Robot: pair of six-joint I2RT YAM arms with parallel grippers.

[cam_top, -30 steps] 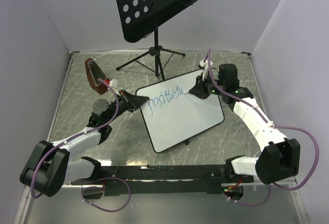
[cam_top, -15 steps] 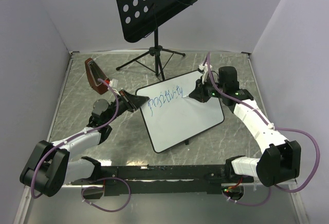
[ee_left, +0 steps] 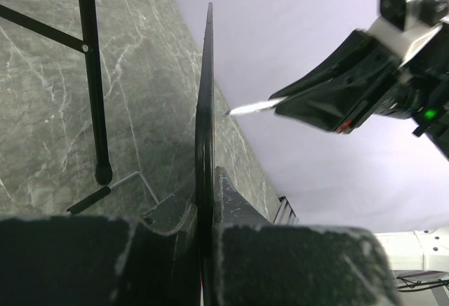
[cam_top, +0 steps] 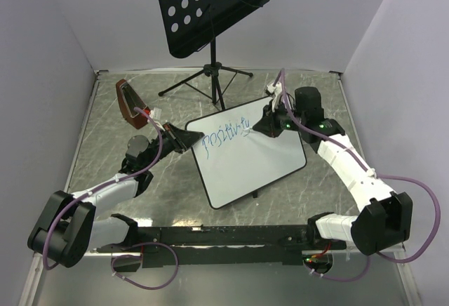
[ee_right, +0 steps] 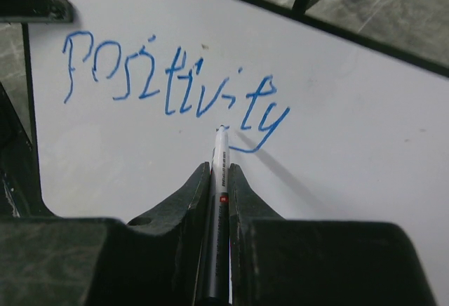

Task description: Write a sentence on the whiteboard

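**One word down, the rest of the line to come**

The sentence (ee_right: 168, 92) so far amounts to a single blue handwritten word, "Positivity", running across the upper part of the whiteboard (cam_top: 252, 165). The final "y" looks complete, with its tail curled underneath. Everything below and to the right of that word is bare white, so there is plenty of room for more writing.

The whiteboard sits in the middle of the table (cam_top: 98, 151), just in front of the legs of the music stand (cam_top: 210, 4). It appears to be held up at a slant rather than lying flat. The left gripper (ee_left: 207, 201) is clamped tight on the board's left edge and steadies it.

The right gripper (ee_right: 219, 180) is closed around a marker (ee_right: 220, 148), which pokes out between its fingers toward the board. The tip sits just below the last "i". From the left wrist view the tip looks a little off the surface, though I cannot tell for certain whether it touches.

By my reading the task is in its early part. One word does not make a sentence, so more words have to follow, probably on a fresh line under the first. The marker would need to shift back toward the left side of the board to start there, while the left gripper keeps the board steady.
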